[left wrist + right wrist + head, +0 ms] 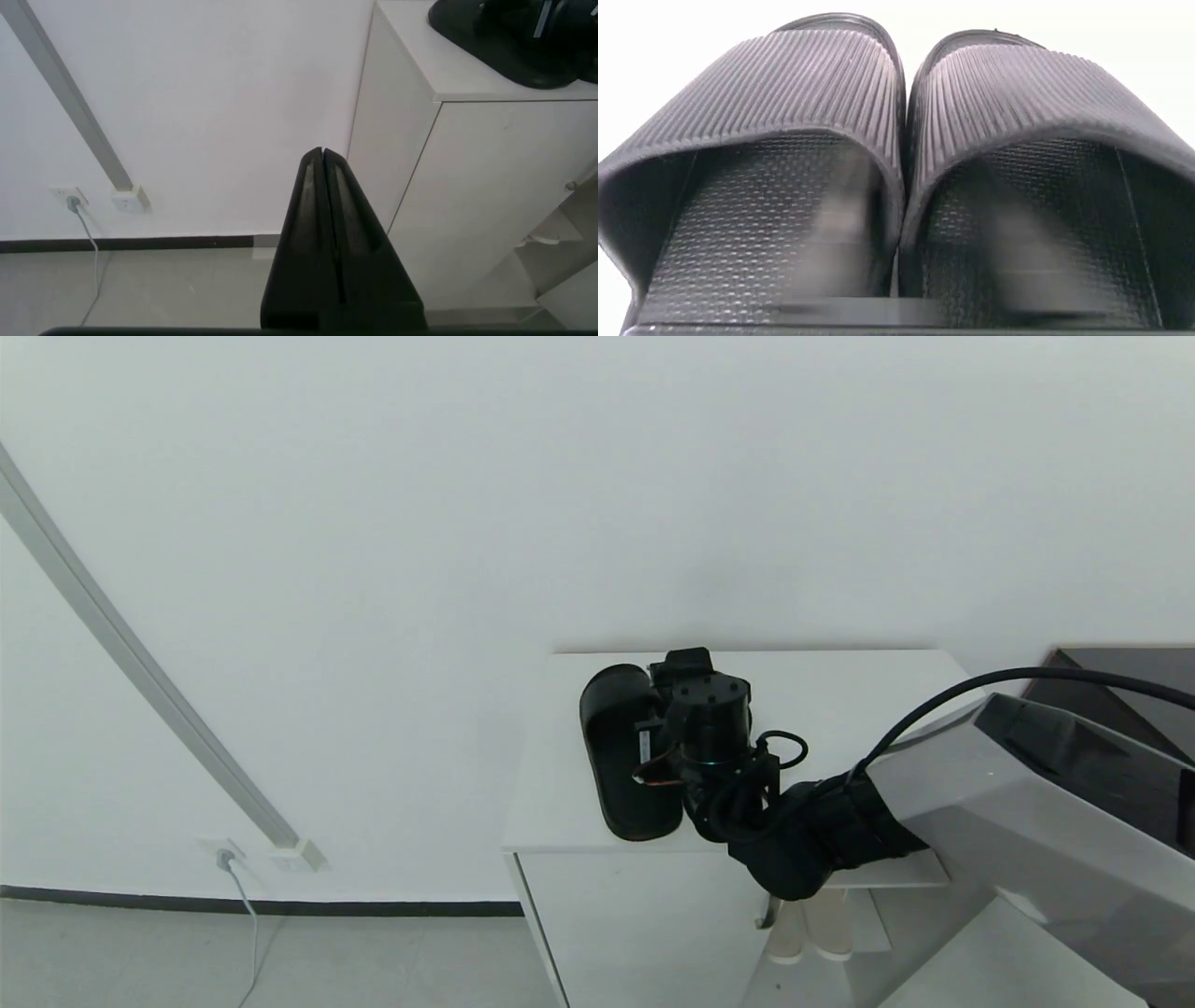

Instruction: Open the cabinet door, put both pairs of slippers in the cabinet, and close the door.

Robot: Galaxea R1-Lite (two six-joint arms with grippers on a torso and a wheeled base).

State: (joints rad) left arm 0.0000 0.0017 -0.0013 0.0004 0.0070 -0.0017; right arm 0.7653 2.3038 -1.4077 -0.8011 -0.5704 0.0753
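Slippers, two (one pair); both atop one cabinet

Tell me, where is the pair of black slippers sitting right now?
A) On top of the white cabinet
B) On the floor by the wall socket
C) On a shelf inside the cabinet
A: the black slippers lie side by side on the flat top of the white cabinet.

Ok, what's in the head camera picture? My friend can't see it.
The robot's right arm is over a white cabinet, its end at a pair of black slippers lying on the top. Lower down, a pale pair sits inside the open cabinet, and a plain white wall is behind.
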